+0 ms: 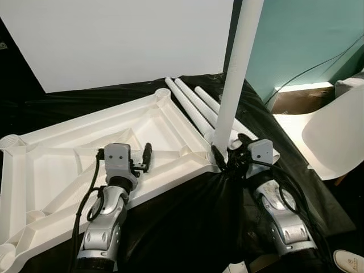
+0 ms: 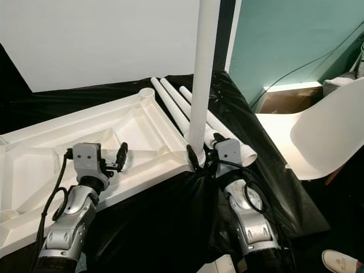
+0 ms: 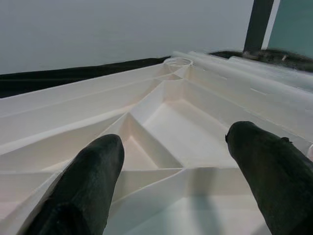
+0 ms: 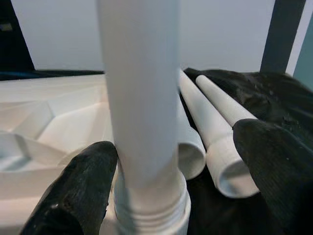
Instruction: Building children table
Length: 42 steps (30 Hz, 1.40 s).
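The white table top (image 1: 85, 148) lies upside down on a black cloth, its ribbed underside facing up. One white leg (image 1: 236, 74) stands upright in the corner socket nearest my right arm. My right gripper (image 1: 230, 151) is open around the base of that leg (image 4: 142, 98); one finger (image 4: 83, 186) touches it and the other stands apart. Three loose legs (image 1: 190, 102) lie side by side on the cloth behind the socket. My left gripper (image 3: 176, 161) hovers open over the ribs of the table top (image 3: 171, 122) with nothing between its fingers.
A white chair shell (image 1: 335, 131) stands to the right, beside a brown box (image 1: 296, 99) and a teal wall. A large white board (image 1: 114, 40) leans at the back. A white shoe (image 1: 350, 260) lies on the floor at the near right.
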Tool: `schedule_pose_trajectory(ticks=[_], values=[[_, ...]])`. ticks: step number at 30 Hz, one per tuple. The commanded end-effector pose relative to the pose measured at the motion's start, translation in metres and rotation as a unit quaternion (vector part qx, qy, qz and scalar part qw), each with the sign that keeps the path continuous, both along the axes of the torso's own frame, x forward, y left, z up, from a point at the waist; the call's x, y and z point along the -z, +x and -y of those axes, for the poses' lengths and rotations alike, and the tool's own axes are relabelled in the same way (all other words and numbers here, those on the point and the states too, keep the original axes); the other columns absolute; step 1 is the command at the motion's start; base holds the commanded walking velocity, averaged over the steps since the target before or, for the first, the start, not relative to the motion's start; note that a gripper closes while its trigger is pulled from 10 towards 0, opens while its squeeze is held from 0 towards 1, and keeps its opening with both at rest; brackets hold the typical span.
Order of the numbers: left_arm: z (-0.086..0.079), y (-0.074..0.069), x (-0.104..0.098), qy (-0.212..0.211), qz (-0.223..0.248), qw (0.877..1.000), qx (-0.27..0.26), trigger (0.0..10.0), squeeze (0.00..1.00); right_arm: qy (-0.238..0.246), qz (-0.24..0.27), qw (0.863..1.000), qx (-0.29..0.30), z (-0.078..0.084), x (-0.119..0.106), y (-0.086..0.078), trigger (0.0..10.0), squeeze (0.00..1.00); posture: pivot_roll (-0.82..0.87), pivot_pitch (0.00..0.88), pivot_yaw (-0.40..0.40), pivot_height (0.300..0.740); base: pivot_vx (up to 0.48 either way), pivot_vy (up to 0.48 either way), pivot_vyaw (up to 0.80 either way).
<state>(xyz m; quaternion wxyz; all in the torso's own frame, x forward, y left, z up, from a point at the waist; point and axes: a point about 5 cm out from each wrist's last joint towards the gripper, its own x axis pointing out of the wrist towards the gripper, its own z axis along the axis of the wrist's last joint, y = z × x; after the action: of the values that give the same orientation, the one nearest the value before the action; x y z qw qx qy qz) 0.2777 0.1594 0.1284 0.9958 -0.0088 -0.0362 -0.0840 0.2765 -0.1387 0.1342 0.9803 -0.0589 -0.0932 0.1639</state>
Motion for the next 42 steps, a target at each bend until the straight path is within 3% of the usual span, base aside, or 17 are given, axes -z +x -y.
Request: schedule_pose_trajectory(ticks=[1, 42], values=[[-0.0036, -0.0004, -0.0024, -0.006, 0.006, 0.999, -0.038, 10.0, 0.0, 0.007, -0.01, 1.0, 0.003, 0.0041, 0.0021, -0.0017, 10.0, 0.0, -0.03, 0.0, 0.065, 0.74, 0.0, 0.0, 0.0], [-0.0036, -0.0004, -0.0024, -0.006, 0.006, 0.999, -0.038, 10.0, 0.0, 0.007, -0.01, 1.0, 0.003, 0.0041, 0.0021, -0.0017, 10.0, 0.0, -0.03, 0.0, 0.065, 0.74, 0.0, 0.0, 0.0]])
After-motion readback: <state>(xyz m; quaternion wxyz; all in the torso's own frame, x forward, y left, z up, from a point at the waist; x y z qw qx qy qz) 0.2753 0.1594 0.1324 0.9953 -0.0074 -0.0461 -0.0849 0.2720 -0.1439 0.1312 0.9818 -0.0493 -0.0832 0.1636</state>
